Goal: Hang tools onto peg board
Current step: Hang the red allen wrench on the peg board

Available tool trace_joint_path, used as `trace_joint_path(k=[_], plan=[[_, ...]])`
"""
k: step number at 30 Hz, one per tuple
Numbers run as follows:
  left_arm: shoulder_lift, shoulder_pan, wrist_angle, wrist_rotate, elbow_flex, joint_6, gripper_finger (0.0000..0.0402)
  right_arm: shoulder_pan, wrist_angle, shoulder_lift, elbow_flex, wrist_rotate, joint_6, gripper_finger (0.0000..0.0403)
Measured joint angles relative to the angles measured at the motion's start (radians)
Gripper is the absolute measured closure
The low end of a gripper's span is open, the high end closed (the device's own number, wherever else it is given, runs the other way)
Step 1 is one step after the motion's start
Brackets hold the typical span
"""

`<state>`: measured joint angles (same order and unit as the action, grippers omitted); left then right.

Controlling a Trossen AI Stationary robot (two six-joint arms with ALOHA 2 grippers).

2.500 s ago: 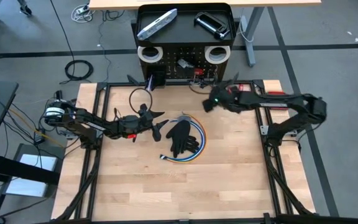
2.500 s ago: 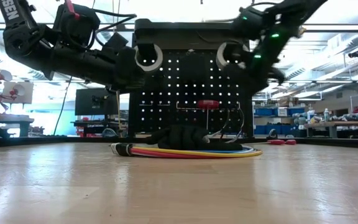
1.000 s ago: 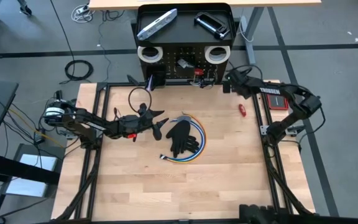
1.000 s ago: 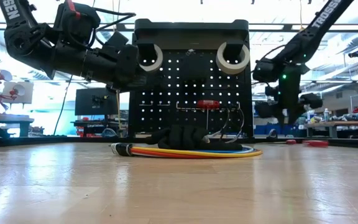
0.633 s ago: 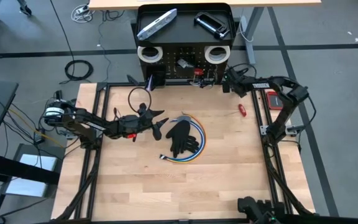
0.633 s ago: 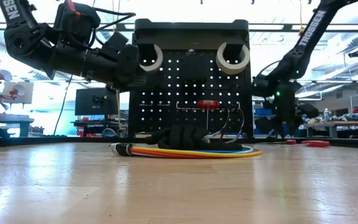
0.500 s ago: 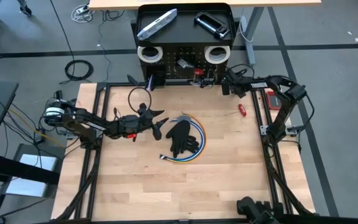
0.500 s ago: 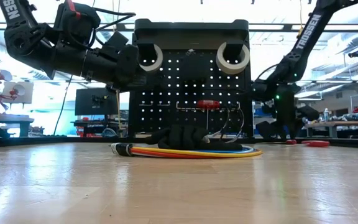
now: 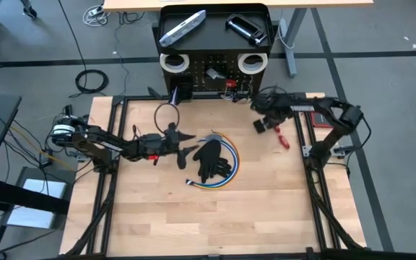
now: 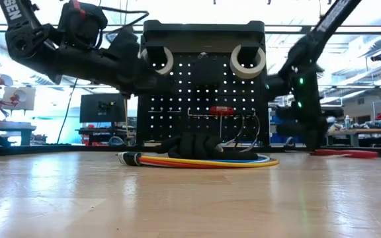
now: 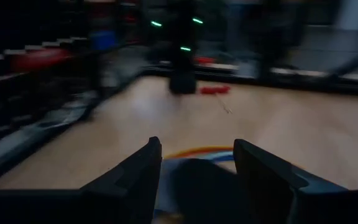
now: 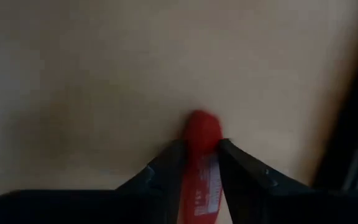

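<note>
Black upright perforated metal peg board (image 9: 215, 76) stands at the table's far edge; its shallow black top tray (image 9: 215, 14) holds one silver-grey flat bar (image 9: 182, 27) and one black clamp (image 9: 245, 27), apart from each other; two white tape rolls (image 9: 173, 62) hang on the board's face, one per upper corner; one red-handled tool (image 10: 220, 110) hangs lower on the face, with small grey metal pieces beside it, count unclear; one black glove (image 9: 209, 159) lies on one coil of multicoloured cable (image 9: 226, 175) mid-table on the wooden table top (image 9: 266, 209); right gripper (image 9: 261, 126) is low near the table's far right side, jaws narrowed around a small red-handled screwdriver (image 12: 201, 167) that lies between the fingers, pads touching its sides; left gripper (image 9: 182, 141) hovers left of the glove, fingers (image 11: 135, 180) spread wide, nothing between them.
</note>
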<state>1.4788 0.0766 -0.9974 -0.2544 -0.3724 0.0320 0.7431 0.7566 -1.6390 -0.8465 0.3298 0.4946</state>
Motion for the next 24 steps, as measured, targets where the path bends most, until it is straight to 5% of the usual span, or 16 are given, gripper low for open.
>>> trace_joint_path(k=[8, 15, 24], plan=[[0.006, -0.035, 0.275, 0.07, -0.182, -0.036, 0.0195, -0.382, 0.018, 0.16, 0.005, -0.059, 0.011, 0.0302], [0.127, -0.048, 0.284, 0.095, -0.307, 0.053, 0.0195, -0.616, 0.1, 0.343, 0.047, 0.229, 0.332, 0.0298], [0.247, -0.154, 0.216, 0.092, -0.343, 0.128, 0.0195, -0.531, -0.017, 0.285, 0.289, 0.253, 0.648, 0.0298]])
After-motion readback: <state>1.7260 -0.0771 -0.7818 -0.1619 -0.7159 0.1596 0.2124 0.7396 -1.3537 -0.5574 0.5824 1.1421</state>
